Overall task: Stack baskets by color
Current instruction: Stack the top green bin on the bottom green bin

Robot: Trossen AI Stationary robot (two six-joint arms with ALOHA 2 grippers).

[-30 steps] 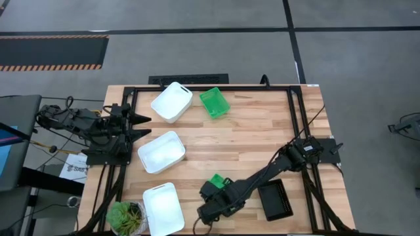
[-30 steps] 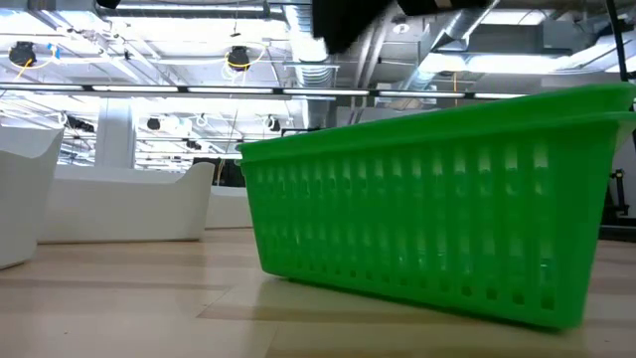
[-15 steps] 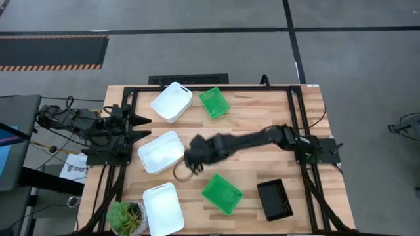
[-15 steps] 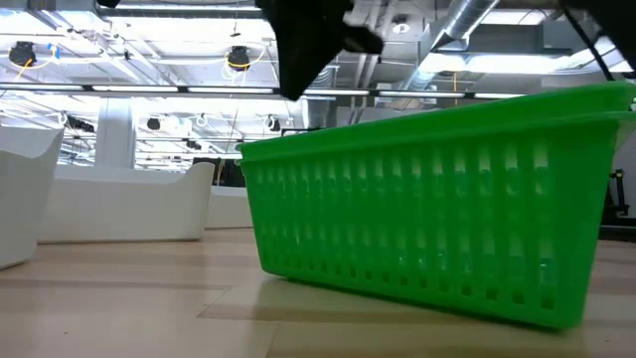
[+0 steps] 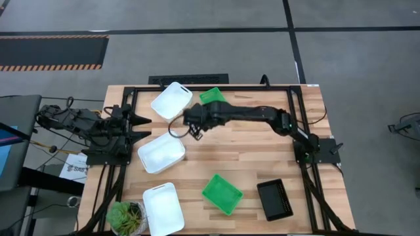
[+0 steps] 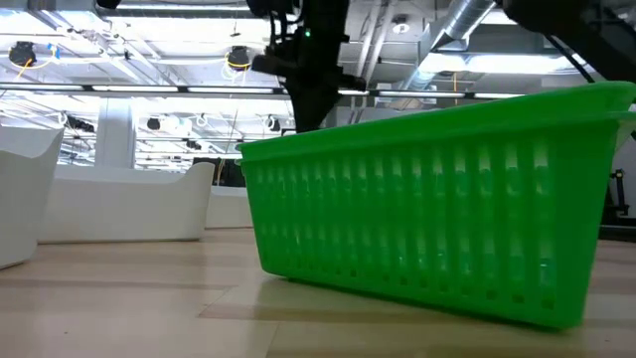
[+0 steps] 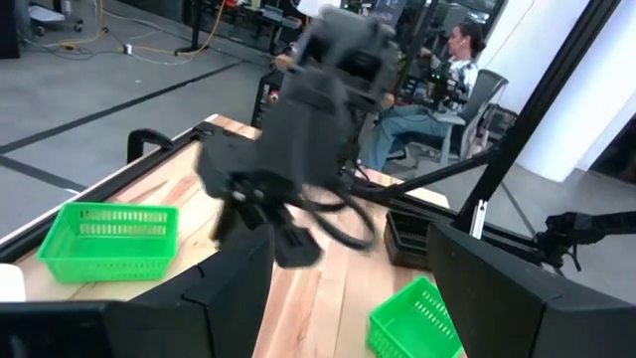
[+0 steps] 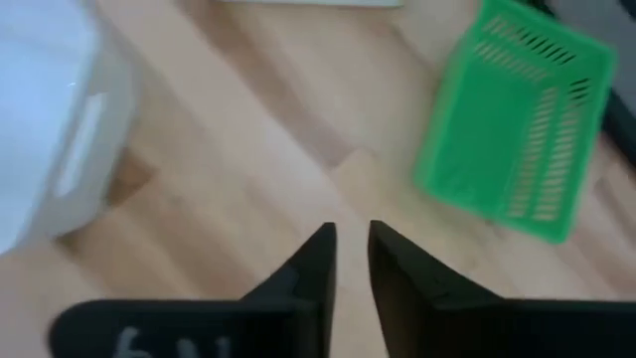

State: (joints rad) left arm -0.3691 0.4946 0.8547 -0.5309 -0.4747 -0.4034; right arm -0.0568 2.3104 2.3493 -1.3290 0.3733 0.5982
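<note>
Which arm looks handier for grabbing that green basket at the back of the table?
The right. Its tool hangs empty beside the far green basket, while the left tool waits at the table's edge.

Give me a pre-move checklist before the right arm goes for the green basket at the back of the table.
1. Right claw holds nothing: ok, only a narrow gap between its fingers.
2. Gap wide enough for a basket wall: not ok.
3. Bright green mesh plastic basket at the back upright and holding nothing: ok.
4. Right claw over that basket: not ok, it hangs above bare wood between it and the white smooth-walled basket.
5. Second green mesh basket set down near the front: ok.
6. Left claw parked at the table's left edge: ok.
</note>
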